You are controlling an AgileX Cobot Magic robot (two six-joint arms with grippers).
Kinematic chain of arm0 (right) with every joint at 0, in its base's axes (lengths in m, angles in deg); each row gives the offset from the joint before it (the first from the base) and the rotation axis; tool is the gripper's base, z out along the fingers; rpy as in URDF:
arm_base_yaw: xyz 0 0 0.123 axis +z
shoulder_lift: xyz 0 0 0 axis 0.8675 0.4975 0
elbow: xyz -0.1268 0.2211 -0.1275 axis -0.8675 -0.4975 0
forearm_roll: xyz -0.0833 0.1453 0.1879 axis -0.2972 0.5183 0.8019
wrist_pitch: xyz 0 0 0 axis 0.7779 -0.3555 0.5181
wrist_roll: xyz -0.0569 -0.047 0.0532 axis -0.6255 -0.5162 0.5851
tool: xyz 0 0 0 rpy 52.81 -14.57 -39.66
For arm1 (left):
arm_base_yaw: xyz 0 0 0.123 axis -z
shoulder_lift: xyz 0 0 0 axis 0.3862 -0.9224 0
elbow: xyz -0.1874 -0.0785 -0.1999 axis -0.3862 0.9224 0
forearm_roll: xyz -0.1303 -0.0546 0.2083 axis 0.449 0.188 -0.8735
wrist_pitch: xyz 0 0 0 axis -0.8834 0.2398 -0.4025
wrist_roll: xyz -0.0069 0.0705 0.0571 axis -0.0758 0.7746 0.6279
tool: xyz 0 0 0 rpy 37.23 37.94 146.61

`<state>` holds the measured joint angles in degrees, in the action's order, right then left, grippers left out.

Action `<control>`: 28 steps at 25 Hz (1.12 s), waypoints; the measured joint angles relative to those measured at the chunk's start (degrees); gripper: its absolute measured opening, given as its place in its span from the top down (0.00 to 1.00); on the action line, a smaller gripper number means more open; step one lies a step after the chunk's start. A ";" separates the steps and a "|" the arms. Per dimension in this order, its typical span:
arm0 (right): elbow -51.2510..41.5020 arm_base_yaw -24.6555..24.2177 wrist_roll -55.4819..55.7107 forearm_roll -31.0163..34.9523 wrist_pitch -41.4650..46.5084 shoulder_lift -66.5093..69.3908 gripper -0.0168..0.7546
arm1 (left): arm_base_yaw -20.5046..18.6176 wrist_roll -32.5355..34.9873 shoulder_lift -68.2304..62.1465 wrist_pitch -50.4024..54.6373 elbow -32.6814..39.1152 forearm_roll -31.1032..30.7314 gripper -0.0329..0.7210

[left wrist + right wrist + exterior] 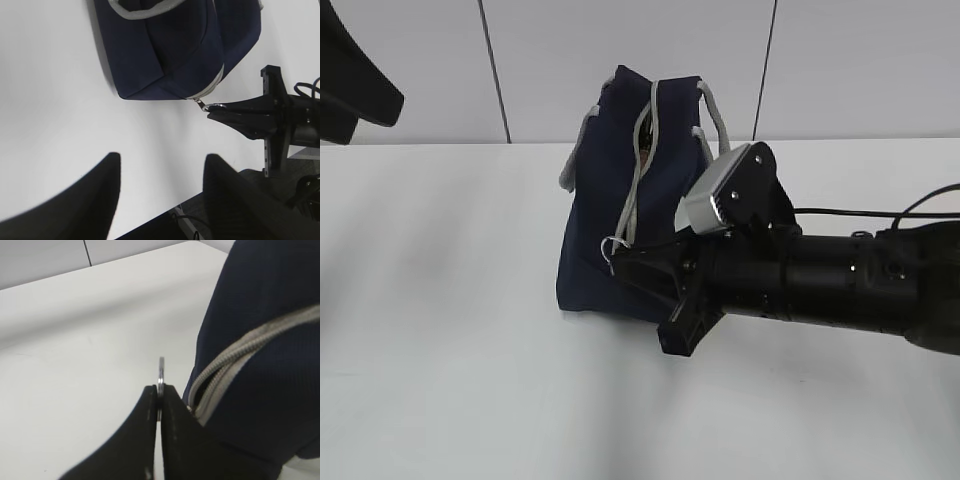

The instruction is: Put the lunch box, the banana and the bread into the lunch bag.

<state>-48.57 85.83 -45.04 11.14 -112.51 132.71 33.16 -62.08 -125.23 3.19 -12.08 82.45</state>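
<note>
The dark navy lunch bag (620, 190) stands on the white table with its grey zipper (638, 170) partly open. It also shows in the left wrist view (170, 45) and the right wrist view (265, 355). My right gripper (160, 390) is shut on the metal ring of the zipper pull (161, 371) at the bag's near end; the exterior view shows it there too (620, 262). My left gripper (162, 162) is open and empty, well off the bag over bare table. The lunch box, banana and bread are out of view.
The right arm (820, 285) lies across the table from the right. The white table (450, 300) runs back to a panelled wall. In the left wrist view the table's edge (165, 212) and cables show below the fingers.
</note>
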 joint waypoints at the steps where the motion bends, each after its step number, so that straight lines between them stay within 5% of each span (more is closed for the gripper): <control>1: 1.07 0.00 1.68 -2.12 1.01 -0.27 1.00 | 0.00 0.32 0.00 -0.40 0.42 0.00 0.45; 7: 6.37 0.00 11.84 -13.19 3.58 -0.63 1.00 | 0.00 2.58 0.00 -2.45 4.53 0.27 0.45; 28: 9.62 0.00 19.46 -16.61 10.45 -2.85 1.00 | 0.00 13.81 -0.29 -9.10 8.75 7.25 0.45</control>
<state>-38.95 85.83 -25.59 -5.47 -102.07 129.86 33.16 -48.27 -125.52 -5.91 -3.33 89.70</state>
